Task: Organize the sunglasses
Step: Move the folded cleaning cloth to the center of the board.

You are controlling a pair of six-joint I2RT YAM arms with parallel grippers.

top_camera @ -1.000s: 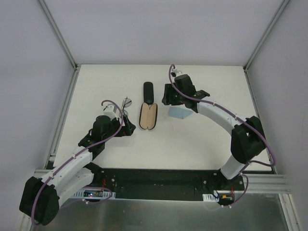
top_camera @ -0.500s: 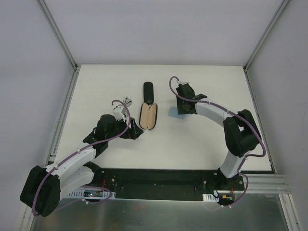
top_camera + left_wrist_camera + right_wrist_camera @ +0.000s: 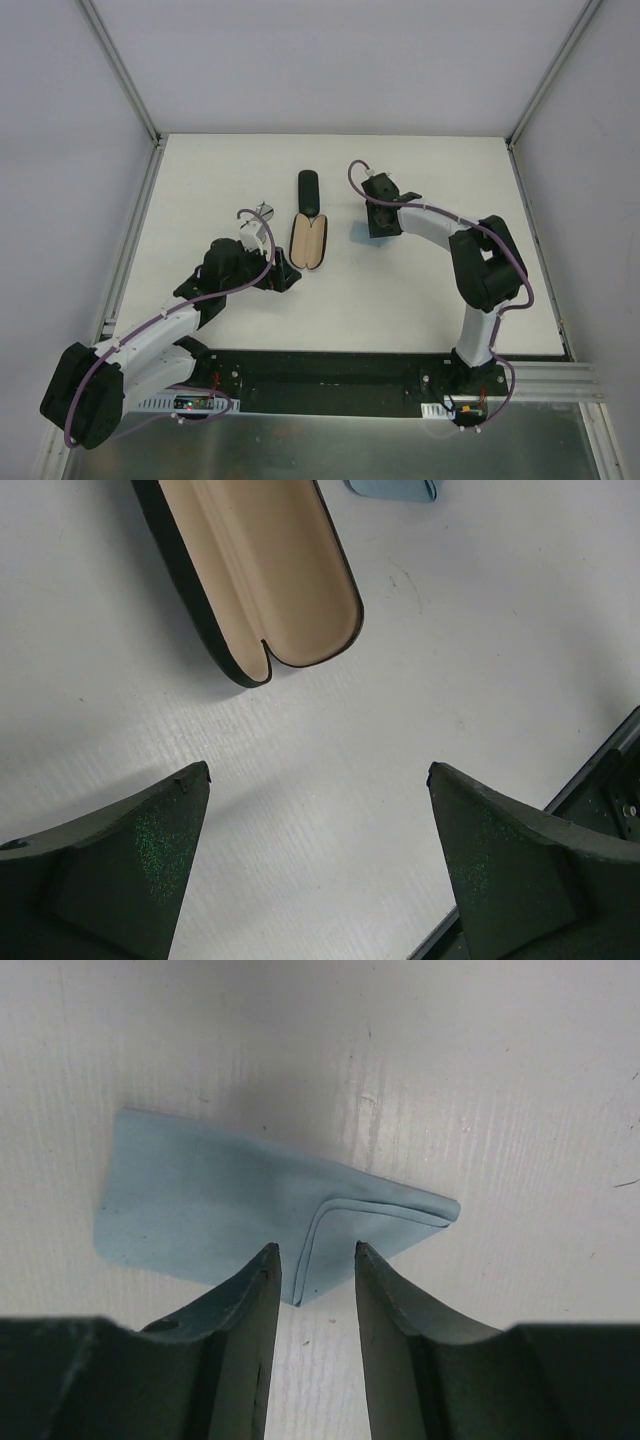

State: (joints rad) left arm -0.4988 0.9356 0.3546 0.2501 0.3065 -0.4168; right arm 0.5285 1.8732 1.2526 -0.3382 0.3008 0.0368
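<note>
Your main risk is on the right side: the right pincer [image 3: 312,1260] is low over the light-blue cloth [image 3: 210,1215] with only the cloth's near folded corner between its tips. If you close there, you will likely catch just the top layer, and the cloth may unfold or drag across the worktop [image 3: 420,290] instead of lifting cleanly. On the left, watch the wire-framed sunglasses [image 3: 263,211]. In the top view they lie just beyond the left wrist, left of the open case [image 3: 270,580] and outside the left wrist camera's sight. A blind swing of that arm or its cable could sweep the thin frame or nudge the case. The orange pair does not show in any view, so don't assume where it is. The right pincer's jaws stand a narrow gap apart, astride the cloth corner. Whether the pads touch the fabric I cannot tell, and nothing is clamped. The left pincer [image 3: 318,772] is spread wide and holds nothing, with bare worktop between its tips and the rounded near end of the open case just ahead.
</note>
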